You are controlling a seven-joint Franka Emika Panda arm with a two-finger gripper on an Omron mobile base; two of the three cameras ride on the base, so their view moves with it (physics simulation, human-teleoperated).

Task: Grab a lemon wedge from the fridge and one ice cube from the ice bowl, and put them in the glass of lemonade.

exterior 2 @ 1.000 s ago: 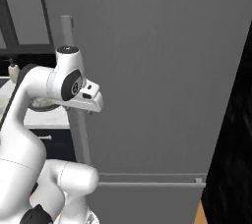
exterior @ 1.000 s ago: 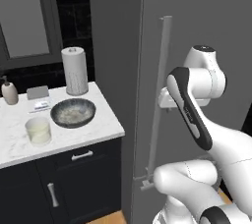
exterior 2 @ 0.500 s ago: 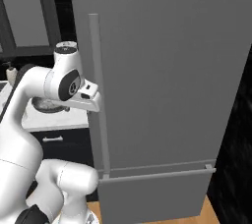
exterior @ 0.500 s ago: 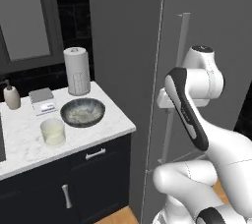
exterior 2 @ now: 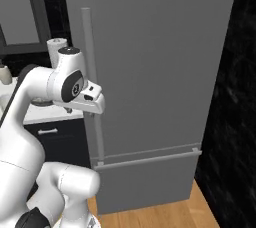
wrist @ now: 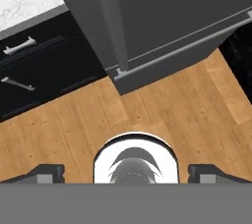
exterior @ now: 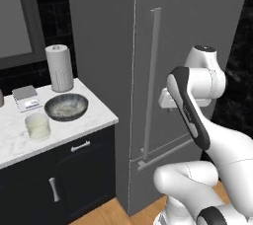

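Observation:
The grey fridge [exterior: 192, 36] stands shut, its long bar handle [exterior: 152, 81] upright in front of me. The lemon wedge is hidden. On the marble counter [exterior: 94, 120] to the left sit the dark ice bowl [exterior: 66, 106] and, nearer the front edge, the glass of lemonade [exterior: 38, 126]. My gripper [exterior: 166, 101] hangs in the air well short of the handle at mid height and points down at the floor. In the hand view the gripper [wrist: 127, 173] is open, its fingertips [wrist: 47, 171] far apart with nothing between them.
A tall white paper-towel roll [exterior: 59, 67] and a small grey box [exterior: 26, 95] stand at the back of the counter. Dark drawers [exterior: 79, 147] lie under it. Wood floor [wrist: 162, 115] runs along the fridge's foot. A black wall [exterior 2: 235, 97] flanks the fridge's right.
The whole picture has shifted: the base has driven, so the fridge now sits more central and the counter further left. The arm keeps its pose and the gripper stays open.

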